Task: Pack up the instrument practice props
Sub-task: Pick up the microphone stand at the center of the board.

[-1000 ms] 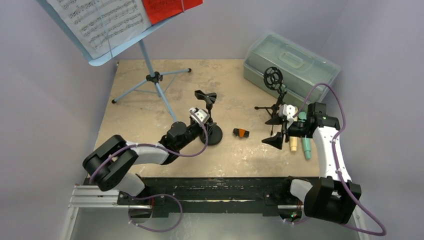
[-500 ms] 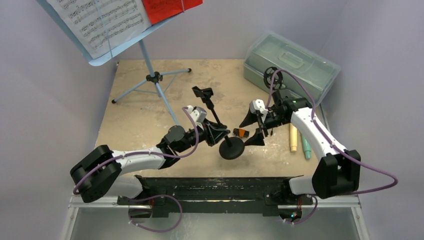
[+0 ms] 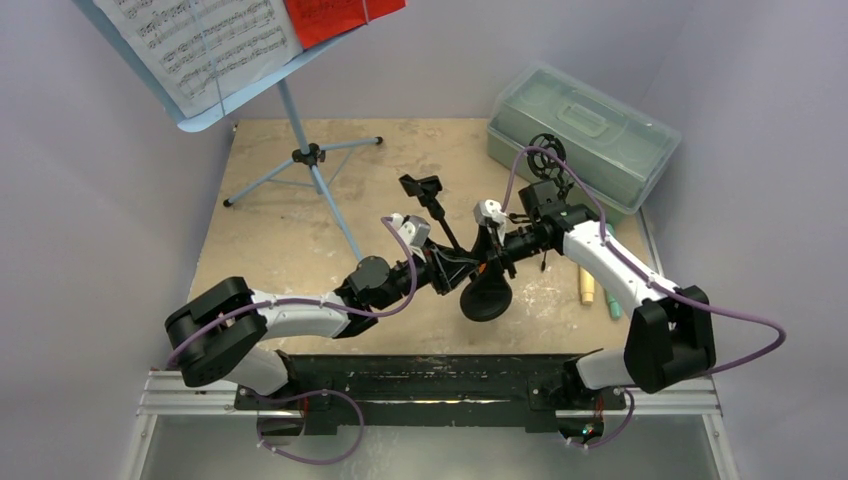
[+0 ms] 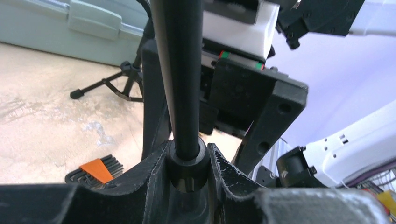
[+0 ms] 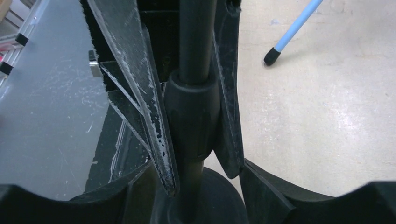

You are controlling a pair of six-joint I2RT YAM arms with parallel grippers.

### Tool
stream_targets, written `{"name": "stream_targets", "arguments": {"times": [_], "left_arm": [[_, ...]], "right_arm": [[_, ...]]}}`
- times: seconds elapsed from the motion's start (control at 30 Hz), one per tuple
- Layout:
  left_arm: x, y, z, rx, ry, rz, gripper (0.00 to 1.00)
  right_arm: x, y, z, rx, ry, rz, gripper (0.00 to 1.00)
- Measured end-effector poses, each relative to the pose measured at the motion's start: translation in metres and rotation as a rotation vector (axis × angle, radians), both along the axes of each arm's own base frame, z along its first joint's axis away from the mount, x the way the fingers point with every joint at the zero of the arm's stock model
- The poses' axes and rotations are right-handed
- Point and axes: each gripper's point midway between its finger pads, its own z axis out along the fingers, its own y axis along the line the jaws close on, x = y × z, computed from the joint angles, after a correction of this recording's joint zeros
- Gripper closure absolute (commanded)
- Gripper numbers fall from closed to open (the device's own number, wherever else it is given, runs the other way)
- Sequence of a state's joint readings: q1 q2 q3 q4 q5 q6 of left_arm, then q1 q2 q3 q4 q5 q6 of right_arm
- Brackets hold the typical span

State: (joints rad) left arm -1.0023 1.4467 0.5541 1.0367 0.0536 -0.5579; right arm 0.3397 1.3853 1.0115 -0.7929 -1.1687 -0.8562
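A black mic holder with a round base (image 3: pixel 487 298) hangs tilted over the table's middle, its clip (image 3: pixel 420 186) pointing to the far side. My left gripper (image 3: pixel 447 268) is shut on its pole collar (image 4: pixel 187 163). My right gripper (image 3: pixel 487 258) faces it from the right, open, one finger on each side of the same pole (image 5: pixel 191 116) just above the base. A second mic holder (image 3: pixel 546 155) stands on tripod legs by the case. The cream microphone (image 3: pixel 587 285) and teal microphone (image 3: pixel 612 302) lie at the right. The pale-blue rack (image 3: pixel 200 115) carries white pages (image 3: pixel 200 40) and a red page (image 3: pixel 335 15).
The translucent grey-green case (image 3: pixel 585 130) sits shut at the back right. The rack's tripod (image 3: pixel 308 155) spreads over the back left. A small orange-and-black hex-key set (image 4: pixel 95 169) lies on the table under the grippers. Walls close in on both sides.
My left gripper lifted the round-base mic holder off the table and carried it right. My right arm swung in from the microphones to straddle its pole, jaws narrowing.
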Motion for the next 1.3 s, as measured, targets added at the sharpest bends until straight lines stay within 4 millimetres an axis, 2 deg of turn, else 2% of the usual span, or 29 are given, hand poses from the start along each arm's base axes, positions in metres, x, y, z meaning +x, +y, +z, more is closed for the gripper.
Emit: {"name": "stream_targets", "arguments": {"times": [0.07,0.13,0.23,0.3,0.37,0.4,0.5,0.53,0.6,0.77,0.83,0.93,1.1,1.3], "left_arm": [[0.004,0.002,0.004,-0.017,-0.006,0.026,1.00],[0.008,0.004,0.009,-0.033,-0.011,0.052,1.00],[0.012,0.007,0.013,-0.052,-0.018,0.081,1.00],[0.014,0.009,0.013,-0.055,-0.019,0.097,1.00],[0.014,0.011,0.012,-0.061,-0.016,0.103,1.00],[0.013,0.012,0.012,-0.062,-0.018,0.103,0.89],[0.009,0.015,0.013,-0.070,-0.023,0.098,0.37],[0.007,0.017,0.015,-0.082,-0.028,0.092,0.25],[0.000,0.026,0.024,-0.115,-0.052,0.084,0.12],[-0.017,0.058,0.053,-0.214,-0.146,0.048,0.09],[-0.021,0.065,0.057,-0.215,-0.185,0.035,0.09],[-0.031,0.070,0.057,-0.195,-0.241,0.009,0.14],[-0.034,0.065,0.052,-0.165,-0.284,-0.018,0.23],[-0.027,0.043,0.037,-0.148,-0.272,-0.062,0.38]], "right_arm": [[0.000,0.002,-0.002,-0.001,0.016,-0.002,0.44],[0.001,0.004,-0.004,-0.004,0.029,-0.003,0.56],[0.001,0.006,-0.006,-0.007,0.050,-0.004,0.85],[0.001,0.007,-0.007,-0.002,0.059,0.001,0.99],[0.000,0.008,-0.007,0.005,0.059,0.011,1.00],[-0.001,0.008,-0.007,0.009,0.061,0.016,1.00],[-0.005,0.009,-0.006,0.013,0.067,0.035,1.00],[-0.008,0.010,-0.004,0.016,0.071,0.044,1.00],[-0.013,0.009,-0.002,0.021,0.081,0.057,1.00],[-0.021,0.005,0.001,0.027,0.082,0.083,1.00],[-0.023,0.005,0.003,0.039,0.081,0.095,1.00],[-0.027,0.004,0.004,0.047,0.075,0.108,1.00],[-0.032,0.003,0.006,0.064,0.070,0.127,1.00],[-0.033,0.003,0.006,0.068,0.061,0.136,1.00]]}}
